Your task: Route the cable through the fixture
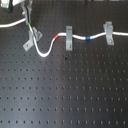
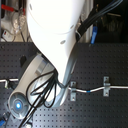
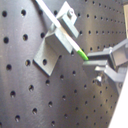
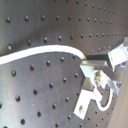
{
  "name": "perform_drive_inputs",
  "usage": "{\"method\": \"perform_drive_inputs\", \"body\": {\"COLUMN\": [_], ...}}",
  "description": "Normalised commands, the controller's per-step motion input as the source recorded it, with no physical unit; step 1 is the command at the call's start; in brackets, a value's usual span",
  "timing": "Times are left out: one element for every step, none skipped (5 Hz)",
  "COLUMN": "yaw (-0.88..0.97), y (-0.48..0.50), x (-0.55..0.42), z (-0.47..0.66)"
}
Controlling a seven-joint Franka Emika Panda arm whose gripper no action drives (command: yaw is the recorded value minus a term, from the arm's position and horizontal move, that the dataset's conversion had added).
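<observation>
The white cable (image 1: 47, 53) runs from the first exterior view's left edge to my gripper, past the diagonal grey fixture (image 1: 33, 38), then loops down and up to a red band. In the first wrist view the cable (image 3: 60, 26) lies across the top of the fixture (image 3: 52, 45) by its prongs. Its green band (image 3: 83, 55) ends at my fingertips. My gripper (image 1: 29, 20) sits just above the fixture and looks shut on the cable (image 4: 45, 50). In the second exterior view the arm hides the fixture.
Two square-set grey clips (image 1: 68, 36) (image 1: 107, 32) hold the cable further along the first exterior view's right, with a blue band (image 1: 88, 37) between them. They also show in the second exterior view (image 2: 72, 90) (image 2: 105, 86). The black perforated board (image 1: 65, 90) lies under everything.
</observation>
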Motion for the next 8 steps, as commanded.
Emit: {"method": "perform_drive_inputs", "body": {"yaw": [0.00,0.00,0.05,0.09,0.08,0.10,0.09,0.04], "y": [0.343,0.314,0.256,0.179,0.123,0.089,0.077,0.062], "x": [-0.081,-0.141,-0.174,-0.215,-0.253,-0.092,-0.248,-0.047], "z": [0.34,0.17,0.08,0.03,0.06,0.00,0.00,0.00]}}
